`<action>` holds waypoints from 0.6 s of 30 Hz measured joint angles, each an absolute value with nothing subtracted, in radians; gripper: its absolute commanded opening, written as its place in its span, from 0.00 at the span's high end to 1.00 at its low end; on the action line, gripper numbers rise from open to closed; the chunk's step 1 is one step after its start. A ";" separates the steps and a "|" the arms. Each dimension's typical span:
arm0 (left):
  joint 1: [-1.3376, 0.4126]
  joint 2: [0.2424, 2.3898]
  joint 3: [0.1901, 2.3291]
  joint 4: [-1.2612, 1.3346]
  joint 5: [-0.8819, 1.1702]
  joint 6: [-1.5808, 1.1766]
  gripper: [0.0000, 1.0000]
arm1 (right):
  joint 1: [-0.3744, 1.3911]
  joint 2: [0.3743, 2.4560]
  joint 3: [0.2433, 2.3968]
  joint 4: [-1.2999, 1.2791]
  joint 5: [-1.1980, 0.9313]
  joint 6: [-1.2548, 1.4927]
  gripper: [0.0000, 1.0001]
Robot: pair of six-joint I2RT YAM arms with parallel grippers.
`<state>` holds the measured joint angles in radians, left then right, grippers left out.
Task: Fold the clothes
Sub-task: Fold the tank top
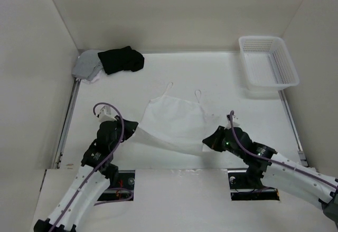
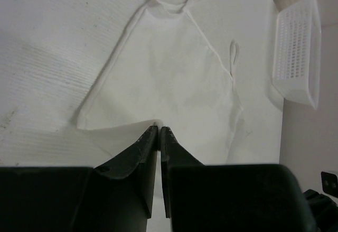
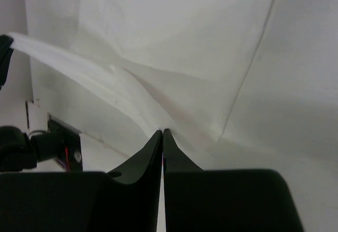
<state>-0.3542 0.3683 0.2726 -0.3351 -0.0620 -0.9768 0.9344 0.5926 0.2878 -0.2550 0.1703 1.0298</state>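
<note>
The clothes, a white thin camisole (image 1: 174, 120) with two narrow straps pointing to the far side, lies in the middle of the table. Its hem is lifted off the table and stretched between the two grippers. My left gripper (image 1: 134, 130) is shut on the hem's left corner; in the left wrist view the camisole (image 2: 174, 73) spreads beyond the pinched fingertips of the left gripper (image 2: 159, 128). My right gripper (image 1: 206, 141) is shut on the hem's right corner. Taut white fabric (image 3: 158, 57) runs away from the tips of the right gripper (image 3: 162, 131) in the right wrist view.
A white plastic basket (image 1: 268, 61) stands at the far right of the table, also seen as the basket (image 2: 298, 57) from the left wrist. A black garment (image 1: 121, 59) and a grey garment (image 1: 87, 66) lie bunched in the far left corner. Walls enclose the table on three sides.
</note>
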 measured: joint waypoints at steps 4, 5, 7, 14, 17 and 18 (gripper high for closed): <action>-0.354 0.594 0.364 -0.211 -0.082 -0.970 0.94 | 0.798 0.668 0.381 -0.246 0.175 0.967 0.95; -0.354 0.661 0.396 -0.171 -0.086 -0.967 0.94 | 0.760 0.686 0.401 -0.238 0.170 0.949 0.95; -0.355 0.792 0.463 -0.095 -0.095 -0.957 0.94 | 0.670 0.728 0.444 -0.209 0.148 0.909 0.94; -0.348 1.226 0.712 0.157 -0.125 -0.932 0.94 | 0.396 0.942 0.559 -0.072 0.032 0.813 0.94; -0.340 1.407 0.829 0.219 -0.129 -0.930 0.94 | 0.321 1.068 0.609 -0.012 -0.012 0.795 0.94; -0.340 1.470 0.874 0.231 -0.132 -0.928 0.94 | 0.300 1.117 0.629 0.008 -0.027 0.789 0.94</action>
<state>-0.3405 1.4696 0.8742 0.2314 -0.1322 -0.9276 0.3000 1.1168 0.6289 0.0082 -0.0273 0.7891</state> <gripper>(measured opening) 0.059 0.060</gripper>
